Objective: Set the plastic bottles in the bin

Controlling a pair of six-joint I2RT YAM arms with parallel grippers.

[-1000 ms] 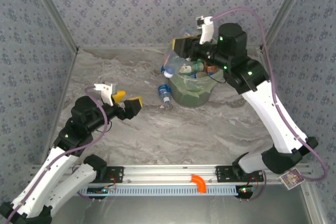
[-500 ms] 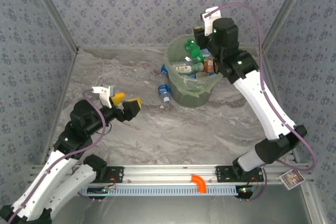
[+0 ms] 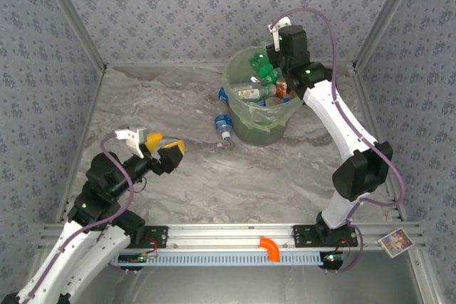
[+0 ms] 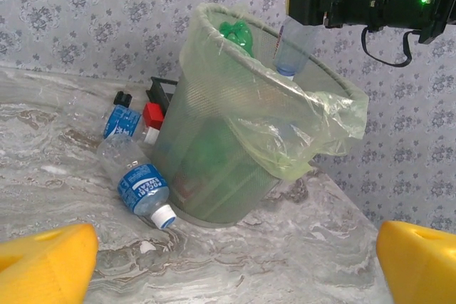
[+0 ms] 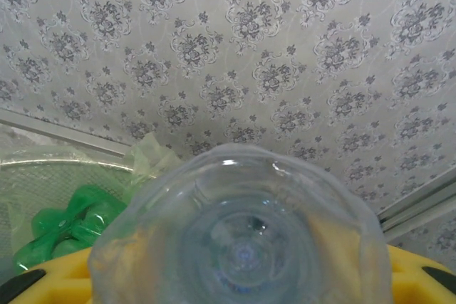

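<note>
Surface: grey marbled top, closed in by walls of patterned wallpaper.
Bin: stands upright at the far middle of the surface. A pale green bag lines it and folds over the rim. Several bottles are piled inside.
Right tool: held above the bin's far rim, its yellow pads closed on either side of the clear bottle.
Left tool: above the near-left part of the surface, well apart from the bin and facing it. Its yellow fingers are spread wide with nothing between them.
Clear bottle: hangs down from the right tool, its lower end over the bin's opening at about rim height.
Green bottle: on top of the pile inside the bin, towards the far side.
Blue-labelled bottles: two lie on the surface left of the bin. The nearer one is just beside the bin's foot and the other lies behind it.
</note>
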